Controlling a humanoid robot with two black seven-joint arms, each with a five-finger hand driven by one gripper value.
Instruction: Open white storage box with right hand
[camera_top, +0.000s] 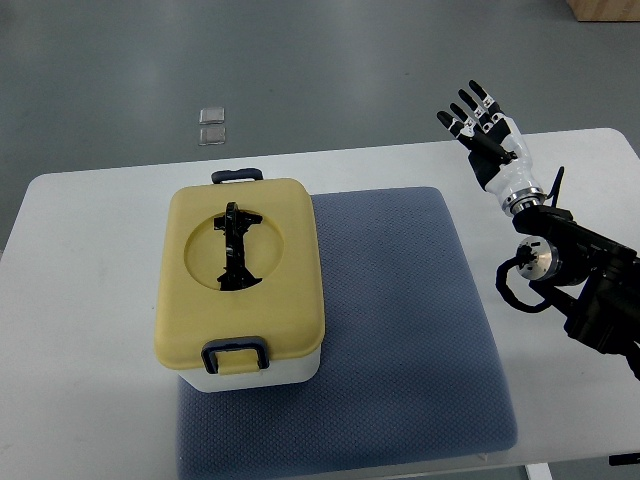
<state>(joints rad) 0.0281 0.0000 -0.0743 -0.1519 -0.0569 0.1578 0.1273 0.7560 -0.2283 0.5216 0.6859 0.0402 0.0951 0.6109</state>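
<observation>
The storage box (240, 285) has a white body and a pale yellow lid, and stands on the left part of a blue-grey mat (400, 320). Its lid is down, with a black folding handle (236, 247) lying in a round recess. Dark latches sit at the near side (234, 354) and the far side (237, 176). My right hand (482, 125) is raised over the table's far right, well apart from the box, fingers spread and holding nothing. Its arm (570, 265) enters from the right edge. The left arm is out of sight.
The white table (80, 300) carries the mat and box. Two small clear objects (212, 124) lie on the grey floor beyond the table. A brown box corner (605, 8) shows at the top right.
</observation>
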